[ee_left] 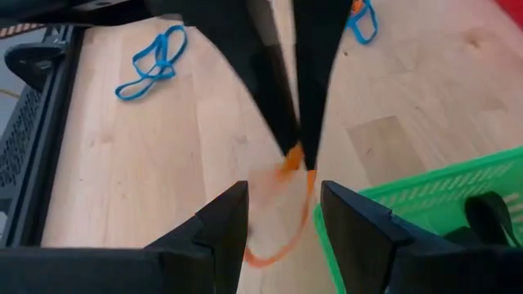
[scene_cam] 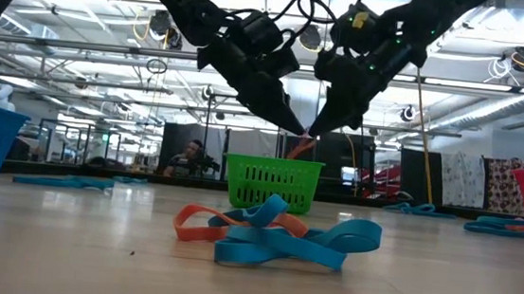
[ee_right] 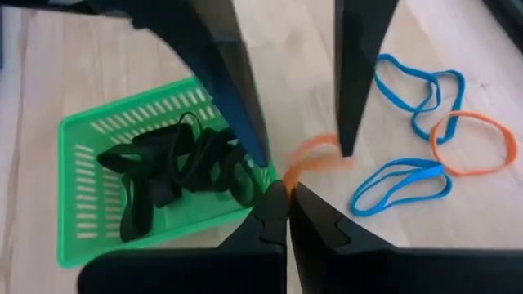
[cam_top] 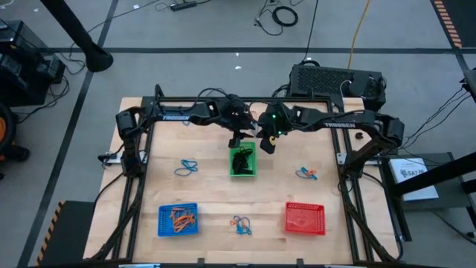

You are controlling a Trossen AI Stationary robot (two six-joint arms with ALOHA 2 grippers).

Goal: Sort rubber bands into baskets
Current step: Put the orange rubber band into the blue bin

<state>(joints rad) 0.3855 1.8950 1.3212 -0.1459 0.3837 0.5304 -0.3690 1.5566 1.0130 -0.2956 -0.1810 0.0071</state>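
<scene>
where orange band (ee_left: 282, 245) blurs, r gripper (ee_right: 282, 192) pinches it; l gripper (ee_left: 282, 208) spread beside green basket (cam_top: 242, 173).

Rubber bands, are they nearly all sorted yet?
Partly. Black rubber loops already fill the green mesh plastic basket, and orange loops lie in the blue mesh basket. The right end effector pinches an orange band beside the green one. Blue and orange bands remain on the wooden table.

Light wood surface (cam_top: 216, 195) inside a black metal frame (cam_top: 137, 195). Black vented box (cam_top: 327, 79) at the far edge. Cables (cam_top: 277, 15) on grey floor (cam_top: 186, 30). Low view: person (scene_cam: 188, 157) seated far back, fabric panels (scene_cam: 502, 179) on the right.
</scene>
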